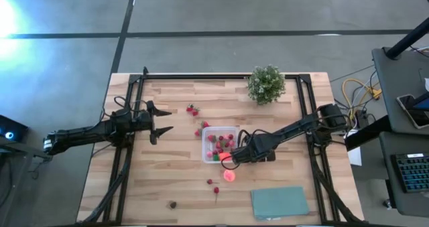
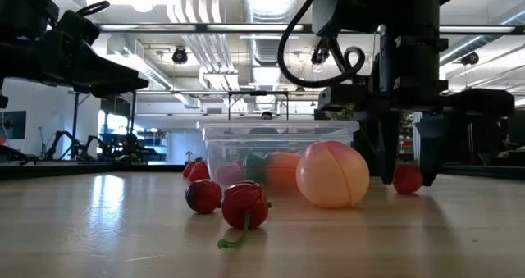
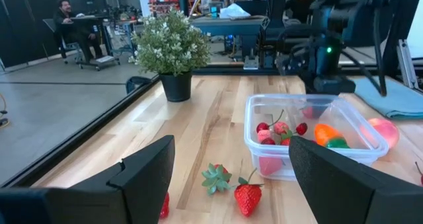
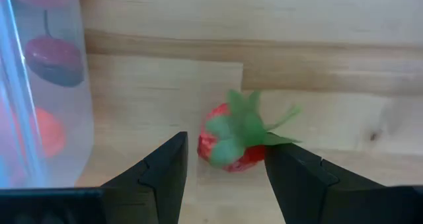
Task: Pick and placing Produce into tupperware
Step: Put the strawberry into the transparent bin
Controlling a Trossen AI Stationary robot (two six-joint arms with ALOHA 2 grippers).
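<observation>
- Hovering over the left side of the desk: left gripper, fingers spread wide, nothing between them, well apart from the container.
- Lying between that gripper and the container: two strawberries toward the far edge, two more just beside the container's far left corner.
- Resting near the front edge, left of centre: one small dark piece, too small to identify.
- Sitting mid-desk: clear square container, upright, holding cherries, an orange piece with a green end and other red bits.
- Lying in front of the container: two small red pieces, seen at desk level as cherries, one with a curled green stem.
- Resting just beside the container's front right corner: peach ball, on the bare wood.
- Reaching down at the container's front right edge: right gripper, fingers partly spread on either side of a strawberry lying on the desk outside the container wall; no clear pinch on it, a gap visible only at the left finger's side.
- Standing at the far edge, right of centre: potted plant.
- Lying flat at the front right corner: teal cloth.
</observation>
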